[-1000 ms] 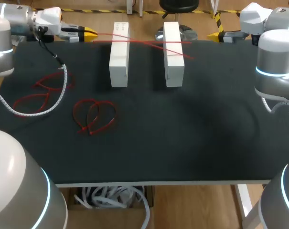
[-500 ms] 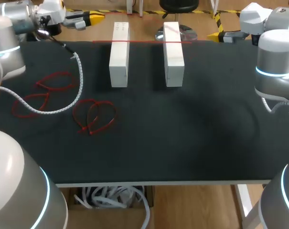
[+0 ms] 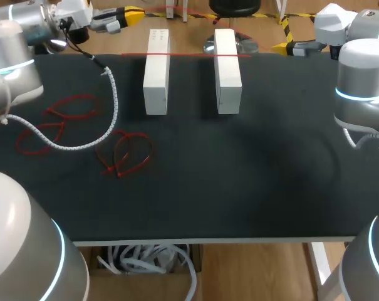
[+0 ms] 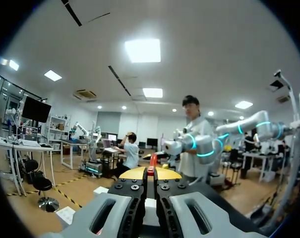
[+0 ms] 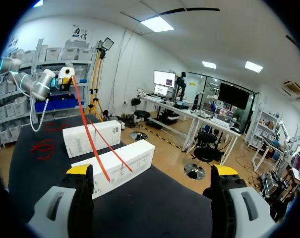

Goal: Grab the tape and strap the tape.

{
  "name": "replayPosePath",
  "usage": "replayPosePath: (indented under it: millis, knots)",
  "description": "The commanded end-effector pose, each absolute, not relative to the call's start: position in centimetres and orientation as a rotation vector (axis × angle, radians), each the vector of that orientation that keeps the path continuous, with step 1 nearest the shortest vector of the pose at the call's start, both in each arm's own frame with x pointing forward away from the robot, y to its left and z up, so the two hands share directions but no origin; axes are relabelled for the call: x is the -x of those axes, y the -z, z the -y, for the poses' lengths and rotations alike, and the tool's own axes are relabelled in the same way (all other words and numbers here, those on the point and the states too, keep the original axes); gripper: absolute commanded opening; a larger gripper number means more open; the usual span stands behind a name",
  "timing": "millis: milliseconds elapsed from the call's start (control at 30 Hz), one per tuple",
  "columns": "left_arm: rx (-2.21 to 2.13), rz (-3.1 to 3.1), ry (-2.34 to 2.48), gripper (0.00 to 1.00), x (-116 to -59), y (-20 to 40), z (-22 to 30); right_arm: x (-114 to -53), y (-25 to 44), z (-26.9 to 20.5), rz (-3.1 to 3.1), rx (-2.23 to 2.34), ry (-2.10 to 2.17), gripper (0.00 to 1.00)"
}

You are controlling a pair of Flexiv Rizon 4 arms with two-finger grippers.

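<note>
1. Head view: the left arm (image 3: 14,37) comes in at the far left corner, and the left gripper (image 3: 131,12) sits out past the table's (image 3: 239,175) far edge. Its yellow tips are pressed together, with a short stretch of the red tape (image 3: 183,54) showing just beside them. The tape also runs as a thin straight line across the far ends of the left white block (image 3: 156,75) and the right white block (image 3: 227,75), which stand side by side, apart from each other. Several red loops (image 3: 123,153) lie on the dark table's left part, and the left arm's white coiled cable (image 3: 111,100) curves over them. The right arm (image 3: 361,81) stands at the right edge, with the right gripper (image 3: 283,46) near the far right corner, well apart from the blocks; this view does not show how its fingers stand
2. Left wrist view: the left gripper (image 4: 150,171) has its two yellow tips closed tight against each other, pinching a bit of the red tape (image 4: 152,159) that sticks up between them
3. Right wrist view: the right gripper (image 5: 152,171) has its fingers spread wide with nothing between them. Ahead of it, the red tape (image 5: 88,129) slants down from the raised left gripper (image 5: 66,72) to the right white block (image 5: 140,153), crossing in front of the left white block (image 5: 75,141)
</note>
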State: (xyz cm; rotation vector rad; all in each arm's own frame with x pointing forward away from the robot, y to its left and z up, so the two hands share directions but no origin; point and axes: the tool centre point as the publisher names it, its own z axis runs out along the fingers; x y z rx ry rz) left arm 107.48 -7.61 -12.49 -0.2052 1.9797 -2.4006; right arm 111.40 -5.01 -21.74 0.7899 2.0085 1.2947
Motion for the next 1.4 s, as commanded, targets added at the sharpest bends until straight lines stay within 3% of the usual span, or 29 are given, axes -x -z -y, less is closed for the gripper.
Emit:
replayPosePath:
  millis: [33,1400]
  knots:
    - [0.201,-1.966,2.4,0.0,-107.3,12.1,8.0,-111.4,21.7,5.0,-2.009,-0.791,-1.294,1.0]
    - [0.199,-1.857,2.49,0.0,-106.7,9.2,9.0,-111.4,21.7,5.0,-2.009,-0.791,-1.294,1.0]
